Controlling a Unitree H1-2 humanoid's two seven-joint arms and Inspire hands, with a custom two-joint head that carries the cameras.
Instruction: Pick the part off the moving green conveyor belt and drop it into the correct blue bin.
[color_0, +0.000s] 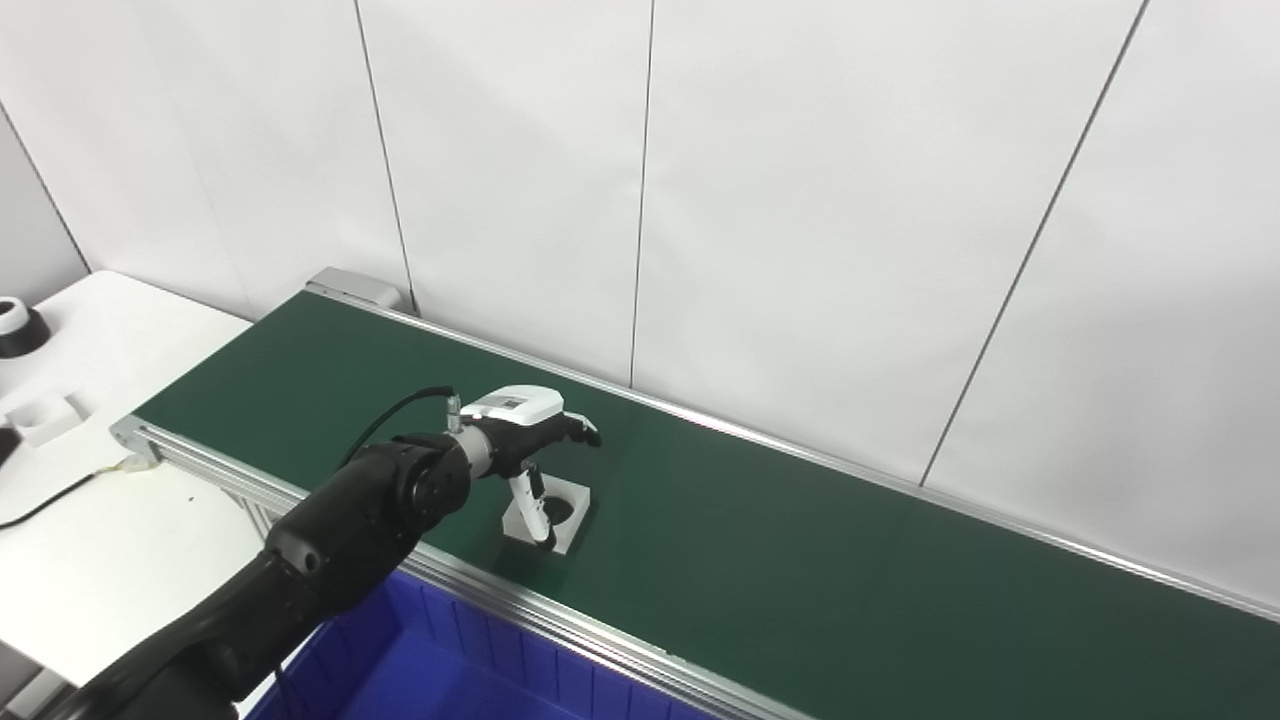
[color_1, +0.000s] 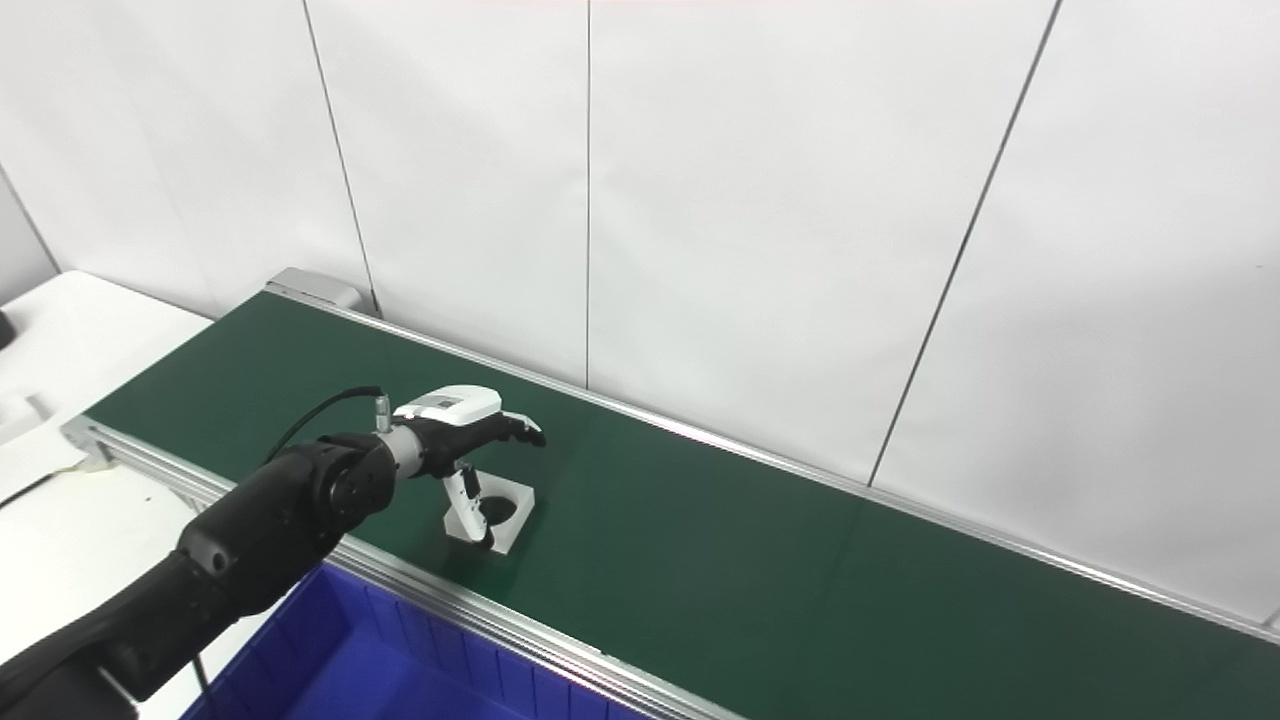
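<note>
Left robot hand (color_0: 528, 425) | fingers spread over part (color_0: 552, 514) | belt (color_0: 800, 560)

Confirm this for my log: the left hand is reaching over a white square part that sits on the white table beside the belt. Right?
Not quite. The white square part lies on the green conveyor belt, near its front rail, not on the white table. The left hand is indeed over it, as the left eye view shows.

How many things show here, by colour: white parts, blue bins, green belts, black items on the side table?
White parts: 2, one on the belt, one on the side table
Blue bins: 1
Green belts: 1
Black-and-white items on the side table: 1
Total: 5
</note>
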